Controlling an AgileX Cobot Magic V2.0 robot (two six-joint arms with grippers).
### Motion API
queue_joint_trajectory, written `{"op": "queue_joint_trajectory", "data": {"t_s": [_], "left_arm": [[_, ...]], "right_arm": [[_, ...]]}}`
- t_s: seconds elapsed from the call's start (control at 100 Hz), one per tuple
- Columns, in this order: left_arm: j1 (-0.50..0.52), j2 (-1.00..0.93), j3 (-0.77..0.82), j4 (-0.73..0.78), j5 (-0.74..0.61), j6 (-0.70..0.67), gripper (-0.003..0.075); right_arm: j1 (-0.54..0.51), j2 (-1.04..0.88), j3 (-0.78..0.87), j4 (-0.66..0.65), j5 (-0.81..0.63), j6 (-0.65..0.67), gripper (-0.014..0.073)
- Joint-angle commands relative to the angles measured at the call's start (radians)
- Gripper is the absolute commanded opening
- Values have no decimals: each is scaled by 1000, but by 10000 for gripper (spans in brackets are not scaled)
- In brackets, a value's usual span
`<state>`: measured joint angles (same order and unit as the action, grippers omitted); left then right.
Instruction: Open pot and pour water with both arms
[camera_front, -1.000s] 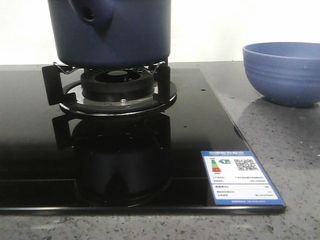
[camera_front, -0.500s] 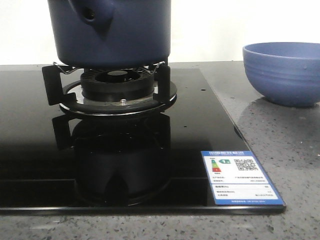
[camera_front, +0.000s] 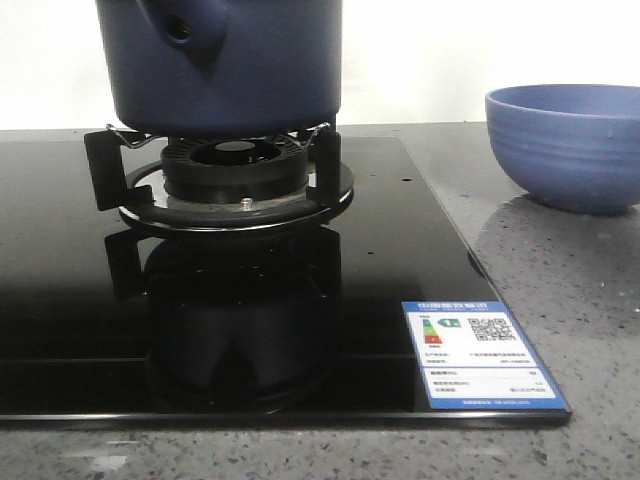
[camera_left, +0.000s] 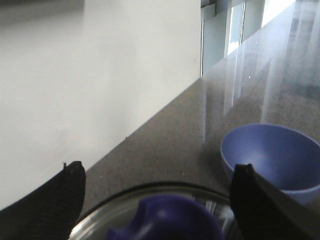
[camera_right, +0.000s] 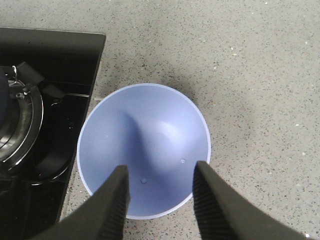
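A speckled grey stone desk (camera_front: 560, 280) carries a glossy black glass hob, white wall behind. The large dark navy round pot (camera_front: 225, 65) sits on the burner's metal supports, its glass lid (camera_left: 150, 210) on. My left fingers (camera_left: 157, 192) hang spread either side of the lid's blue knob (camera_left: 167, 220), apparently to lift it. Beside the pot, my right fingers (camera_right: 160, 192) hover released above the lighter blue bowl (camera_right: 145, 150), probably waiting.

Pot (camera_front: 225, 65) sits on burner (camera_front: 235, 170), on hob (camera_front: 400, 260). Bowl (camera_front: 565, 145) to its right, on counter (camera_front: 570, 300).
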<state>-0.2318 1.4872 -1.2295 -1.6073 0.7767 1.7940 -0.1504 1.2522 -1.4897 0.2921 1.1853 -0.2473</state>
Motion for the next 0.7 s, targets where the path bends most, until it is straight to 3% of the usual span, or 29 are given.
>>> {"op": "queue_joint_trajectory", "data": {"t_s": [0.0, 0.15, 0.27, 0.37, 0.53, 0.69], "left_arm": [[-5, -72, -77, -89, 40, -16, 552], [5, -151, -126, -97, 40, -24, 536], [27, -235, -126, -82, -17, -99, 442], [64, -302, -126, -20, -94, -197, 280], [143, -377, -124, 144, -137, -306, -22], [238, -478, -57, 216, -186, -397, -20]], "right_arm": [[-7, -27, -32, 25, -44, -14, 274], [-7, -27, -32, 42, -42, -14, 274], [-7, -27, -32, 101, -54, -16, 266], [-7, -27, -32, 207, -93, -50, 192], [-1, -67, 11, 452, -255, -173, -46], [-1, -180, 182, 618, -461, -380, -60]]}}
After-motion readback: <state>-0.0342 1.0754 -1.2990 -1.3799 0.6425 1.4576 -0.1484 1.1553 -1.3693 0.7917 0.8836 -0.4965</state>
